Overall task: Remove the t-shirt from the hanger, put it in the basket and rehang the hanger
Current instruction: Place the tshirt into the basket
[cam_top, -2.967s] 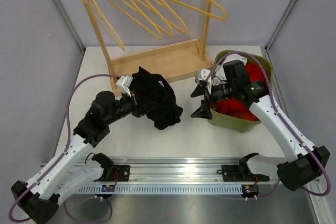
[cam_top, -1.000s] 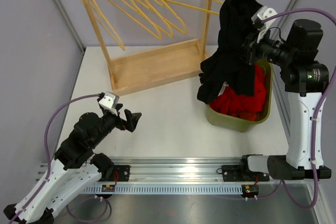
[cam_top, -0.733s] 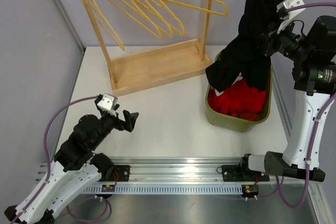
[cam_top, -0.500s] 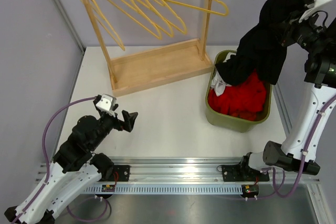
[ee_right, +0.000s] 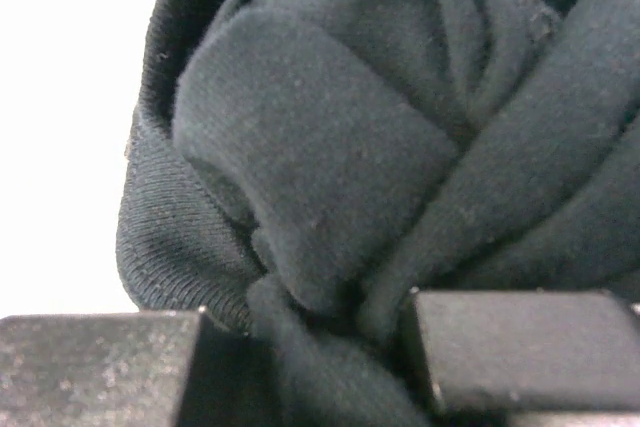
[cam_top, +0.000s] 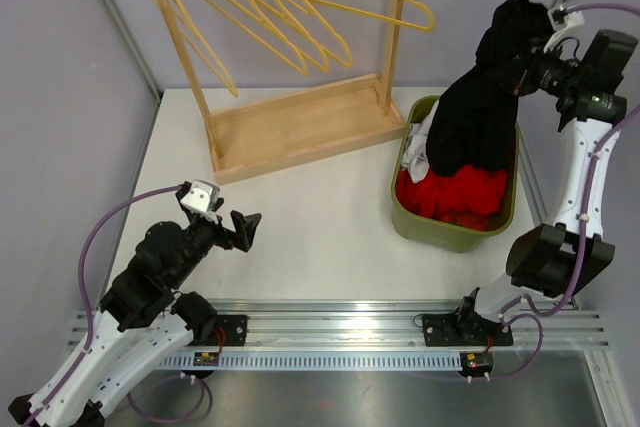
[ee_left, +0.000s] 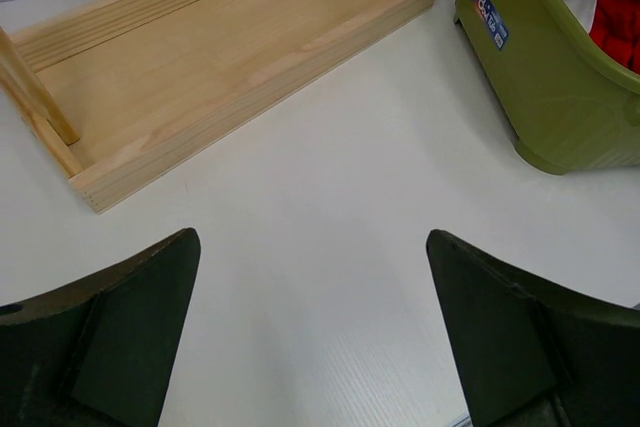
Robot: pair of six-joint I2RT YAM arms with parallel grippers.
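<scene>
Left gripper (cam_top: 245,230) well left of the green bin (cam_top: 452,235), well above the white table (cam_top: 320,197), jaws spread wide, nothing held; open tabletop runs from it to the bin's left edge. Wooden rack (cam_top: 300,127) with yellow hangers (cam_top: 300,7) back-left of the bin. Black t-shirt (cam_top: 480,117) hangs over the bin, lower end on the red clothes (cam_top: 460,192) inside. Right gripper (ee_right: 305,342) above the bin's far-right rim, clamped on the shirt's bunched top.
</scene>
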